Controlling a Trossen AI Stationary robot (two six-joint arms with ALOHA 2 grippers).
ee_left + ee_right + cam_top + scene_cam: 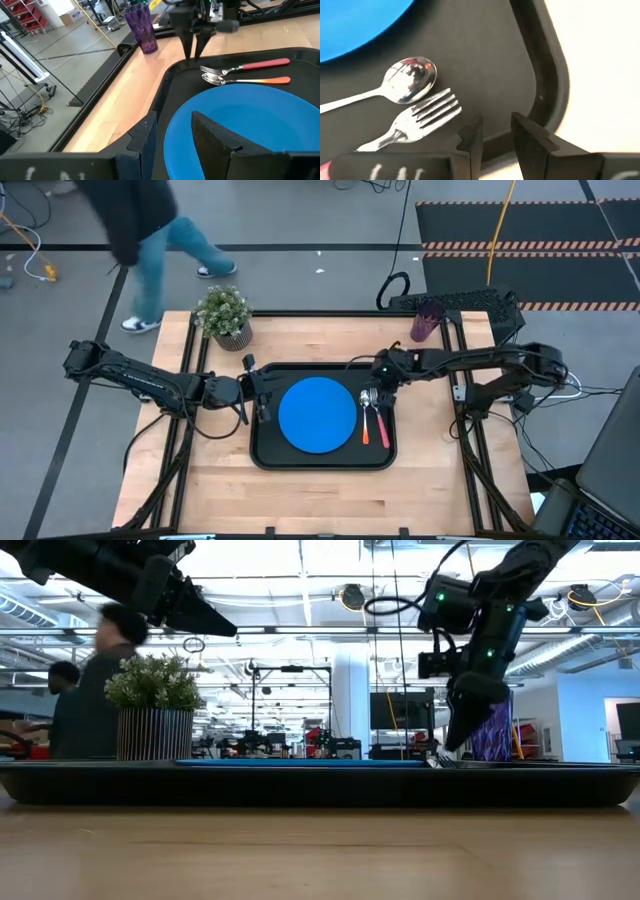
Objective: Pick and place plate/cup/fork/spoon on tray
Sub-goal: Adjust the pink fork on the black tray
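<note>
The plate lies in the tray, with the spoon and fork side by side at its right. The cup stands on the table, far right. The right gripper hovers over the tray's far-right corner — fingers a narrow gap apart, empty. The left gripper waits at the tray's left edge — slightly parted, holding nothing.

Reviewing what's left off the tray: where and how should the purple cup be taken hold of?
The cup stands upright on the table beyond the tray's far right corner. Best to grip it across its straight walls, about mid-height, coming in level from the tray side with the right claw, which is nearest. It has no handle.
</note>
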